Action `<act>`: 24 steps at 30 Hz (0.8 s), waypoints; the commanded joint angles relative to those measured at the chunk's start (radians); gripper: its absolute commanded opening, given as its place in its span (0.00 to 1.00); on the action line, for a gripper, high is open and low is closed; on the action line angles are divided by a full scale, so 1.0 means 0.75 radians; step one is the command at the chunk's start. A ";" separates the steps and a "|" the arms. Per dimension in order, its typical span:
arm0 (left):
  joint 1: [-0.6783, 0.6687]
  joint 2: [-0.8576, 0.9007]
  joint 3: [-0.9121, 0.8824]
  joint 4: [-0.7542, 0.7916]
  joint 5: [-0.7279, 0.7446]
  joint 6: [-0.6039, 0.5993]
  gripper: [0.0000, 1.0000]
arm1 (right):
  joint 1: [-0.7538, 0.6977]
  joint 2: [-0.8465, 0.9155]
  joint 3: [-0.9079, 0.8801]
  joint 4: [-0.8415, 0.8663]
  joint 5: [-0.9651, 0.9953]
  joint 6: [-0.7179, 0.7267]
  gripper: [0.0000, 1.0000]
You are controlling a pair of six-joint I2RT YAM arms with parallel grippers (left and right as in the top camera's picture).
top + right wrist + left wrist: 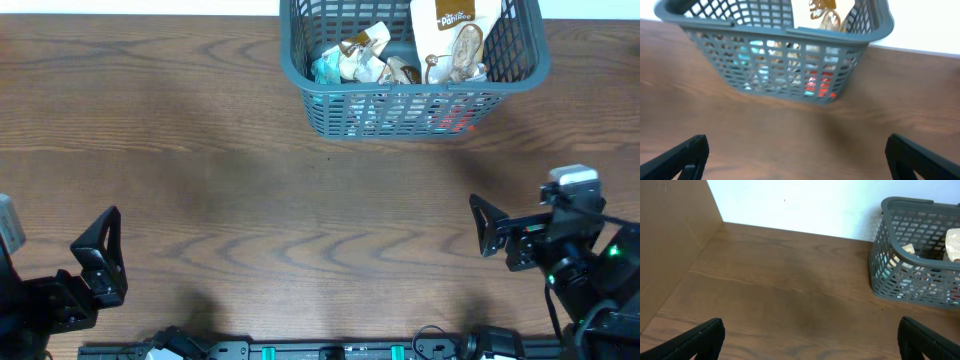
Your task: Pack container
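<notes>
The left gripper (106,252) is wide open and holds nothing. The right gripper (480,226) is wide open too, and it is empty. Neither one touches anything. Both arms are held high at the near edge of the table (300,220), one on the left and one on the right, with their fingers pointing toward the far side. The basket (400,112) stands at the far edge of the table, a bit to the right, well apart from both grippers. Inside it are a tall white bag (455,35) and some small snack packets (352,62).
</notes>
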 commanded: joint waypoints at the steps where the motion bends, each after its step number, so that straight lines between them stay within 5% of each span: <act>1: 0.009 0.001 -0.002 -0.104 -0.015 0.008 0.99 | 0.037 -0.094 -0.179 0.117 0.073 -0.146 0.99; 11: 0.009 0.001 -0.002 -0.104 -0.015 0.008 0.99 | 0.228 -0.457 -0.896 0.826 0.086 -0.145 0.99; 24: 0.009 0.001 -0.002 -0.104 -0.015 0.008 0.99 | 0.269 -0.748 -1.342 1.052 0.125 -0.036 0.99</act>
